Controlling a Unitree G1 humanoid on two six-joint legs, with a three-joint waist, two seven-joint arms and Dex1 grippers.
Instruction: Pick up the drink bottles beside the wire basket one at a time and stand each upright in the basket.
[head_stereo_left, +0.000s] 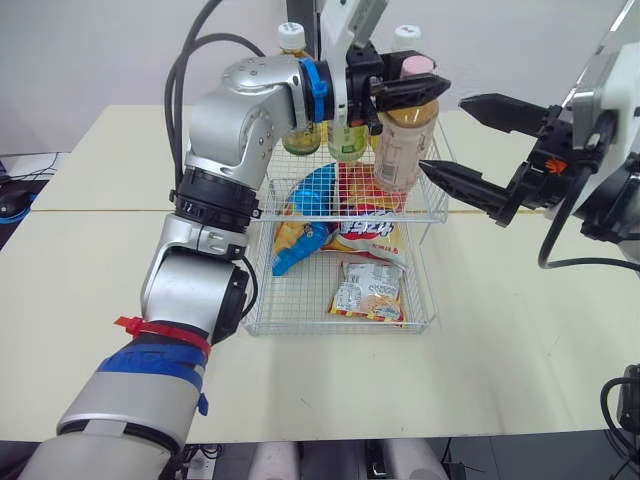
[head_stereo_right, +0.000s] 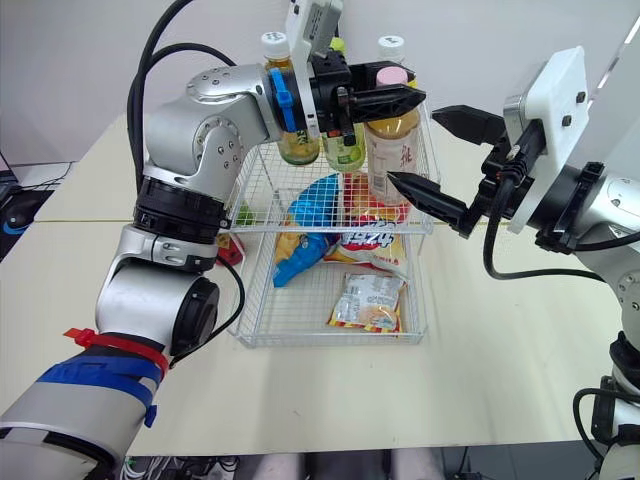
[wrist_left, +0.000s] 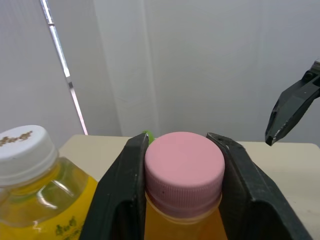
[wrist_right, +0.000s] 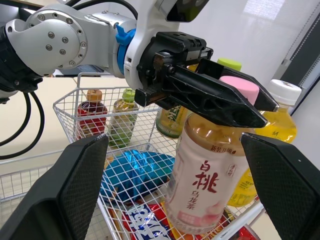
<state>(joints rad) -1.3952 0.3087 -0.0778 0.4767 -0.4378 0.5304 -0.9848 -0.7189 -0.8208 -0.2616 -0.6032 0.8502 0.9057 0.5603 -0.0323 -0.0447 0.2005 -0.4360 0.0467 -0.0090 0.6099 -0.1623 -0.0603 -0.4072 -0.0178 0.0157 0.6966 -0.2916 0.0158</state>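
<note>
Head-camera view over a pale table (head_stereo_left: 500, 330) w/ a two-tier wire basket (head_stereo_left: 290, 213) at centre. The left gripper (head_stereo_left: 430, 92) is clamped on the pink cap (wrist_left: 184, 167) of a peach-tea bottle (head_stereo_left: 405, 150), one black finger pressed to each side of the cap. The bottle hangs over the top tier's near right corner, inside the rim line; can't tell whether its base touches the mesh. The right gripper (head_stereo_left: 445, 133) sits just beside the bottle on the basket's right; its fingers are wide apart and hold nothing, one tip beyond the bottle, one nearer the camera.

The bottle's long axis runs approx vertical: cap up, base down, perhaps a slight lean; the printed label faces the right gripper.

At the back of the top tier a white-capped yellow bottle (wrist_left: 30, 170) and green bottles (head_stereo_left: 347, 140) stand upright, close behind the held one; snack bags (head_stereo_left: 345, 235) lie in the tier below.

Step in hand, by my reading: setting this bottle down upright. To do it well:
- lower straight down, keeping the axis vertical so the base lands flat on the wires;
- a cap-only grip probably lets the body swing, so go slowly;
- keep off the neighbours behind;
- release only once the mesh takes the weight, then lift straight up clear of the cap;
- keep the right gripper's tips from nudging the bottle's side.
</note>
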